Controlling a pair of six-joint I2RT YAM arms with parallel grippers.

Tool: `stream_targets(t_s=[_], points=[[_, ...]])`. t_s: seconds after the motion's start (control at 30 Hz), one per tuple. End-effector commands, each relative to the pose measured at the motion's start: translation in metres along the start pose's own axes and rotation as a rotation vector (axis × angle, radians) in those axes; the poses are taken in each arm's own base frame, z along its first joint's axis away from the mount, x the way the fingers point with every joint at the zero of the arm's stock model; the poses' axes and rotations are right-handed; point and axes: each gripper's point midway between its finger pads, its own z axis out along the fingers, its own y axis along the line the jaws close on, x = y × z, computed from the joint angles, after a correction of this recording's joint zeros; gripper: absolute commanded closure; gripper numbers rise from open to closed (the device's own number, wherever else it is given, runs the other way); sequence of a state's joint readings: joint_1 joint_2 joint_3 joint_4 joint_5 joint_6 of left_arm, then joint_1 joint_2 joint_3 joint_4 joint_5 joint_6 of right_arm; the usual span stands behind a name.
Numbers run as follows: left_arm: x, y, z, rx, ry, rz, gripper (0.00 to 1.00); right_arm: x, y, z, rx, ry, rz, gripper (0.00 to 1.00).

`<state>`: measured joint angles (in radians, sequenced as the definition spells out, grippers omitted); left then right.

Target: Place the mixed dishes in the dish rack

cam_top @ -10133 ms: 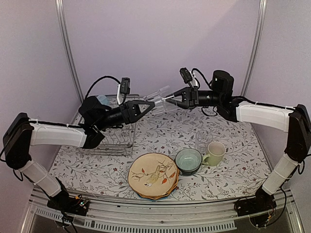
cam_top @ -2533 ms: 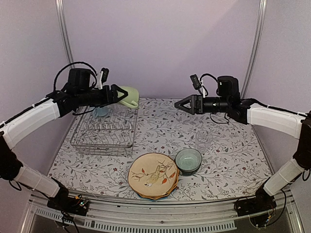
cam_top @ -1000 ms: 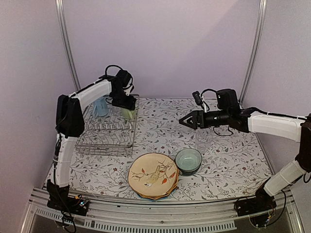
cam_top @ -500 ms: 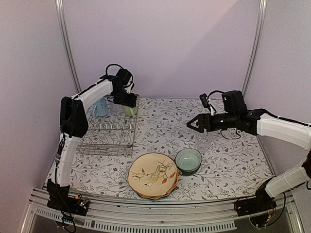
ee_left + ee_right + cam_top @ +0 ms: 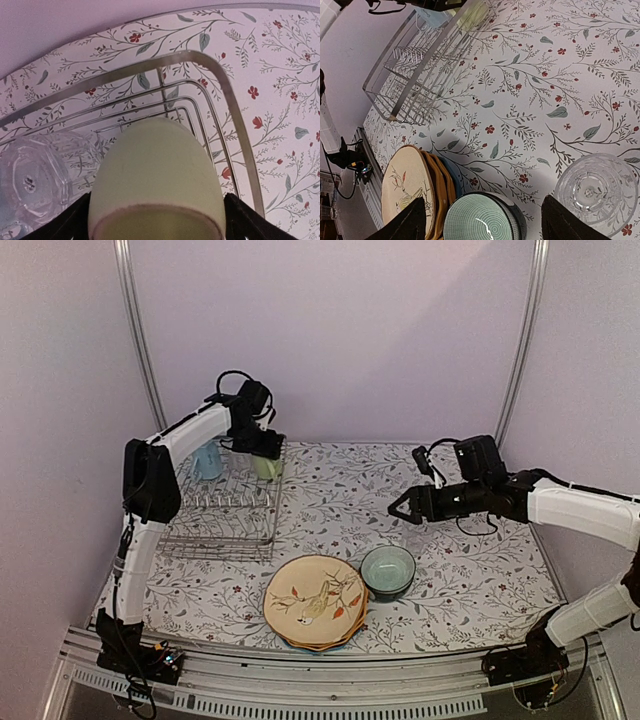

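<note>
- The dish rack sits at the left of the top view, on the flower-print surface.
- The pale yellow-green mug is in the rack's back right corner, right under the left arm's wrist.
- The left fingers are spread wide with the mug between them, one tip at each side. They sit so flush to it that I honestly can't tell if they're gripping or just next to it.
- A clear glass is in the rack too, just beside the mug, at the lower left of the left wrist view.
- The light blue mug is in the rack's back left corner.
- The right fingers are spread apart with nothing between them. They hang over the surface right of centre in the top view.
- A second clear glass stands on the surface at the lower right of the right wrist view.
- The teal bowl, dark on the outside, sits bottom centre on the surface, just beside the plates.
- The plates are stacked at the near edge with the tan bird-patterned plate on top. A yellow rim peeks out under it, with a bit of blue below that.
</note>
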<state>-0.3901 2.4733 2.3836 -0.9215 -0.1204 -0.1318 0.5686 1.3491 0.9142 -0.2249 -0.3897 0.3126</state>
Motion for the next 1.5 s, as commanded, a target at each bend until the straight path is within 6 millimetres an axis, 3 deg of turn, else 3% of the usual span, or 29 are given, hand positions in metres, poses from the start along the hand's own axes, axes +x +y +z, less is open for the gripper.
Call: stream_targets(t_s=[0.0, 0.33, 0.5, 0.57, 0.67, 0.7, 0.87, 1.13, 1.27, 1.47], points=[[-0.032, 0.008, -0.025, 0.001, -0.110, -0.020, 0.09, 0.016, -0.009, -0.002, 0.035, 0.031, 0.007, 0.22], [-0.049, 0.008, -0.059, 0.018, -0.172, -0.034, 0.04, 0.035, -0.019, 0.000, 0.090, 0.082, 0.024, 0.22], [-0.056, 0.000, -0.097, 0.055, -0.246, -0.051, 0.01, 0.060, -0.024, -0.002, 0.174, 0.167, 0.023, 0.26], [-0.060, -0.003, -0.124, 0.068, -0.299, -0.058, 0.00, 0.068, -0.027, -0.005, 0.216, 0.189, 0.016, 0.27], [-0.054, -0.012, -0.144, 0.085, -0.342, -0.062, 0.00, 0.071, -0.032, -0.013, 0.275, 0.189, 0.019, 0.29], [-0.054, -0.014, -0.159, 0.089, -0.369, -0.064, 0.00, 0.070, -0.034, -0.016, 0.293, 0.182, 0.020, 0.29], [-0.035, -0.032, -0.193, 0.100, -0.427, -0.052, 0.00, 0.052, -0.040, -0.035, 0.374, 0.110, 0.014, 0.31], [0.005, -0.060, -0.223, 0.112, -0.451, -0.007, 0.00, 0.023, -0.090, -0.044, 0.572, 0.086, 0.030, 0.35], [0.026, -0.069, -0.230, 0.123, -0.455, 0.002, 0.01, 0.015, -0.112, -0.036, 0.618, 0.120, 0.017, 0.39], [0.056, -0.064, -0.234, 0.116, -0.449, -0.018, 0.00, 0.029, -0.136, -0.005, 0.624, 0.235, 0.012, 0.49]])
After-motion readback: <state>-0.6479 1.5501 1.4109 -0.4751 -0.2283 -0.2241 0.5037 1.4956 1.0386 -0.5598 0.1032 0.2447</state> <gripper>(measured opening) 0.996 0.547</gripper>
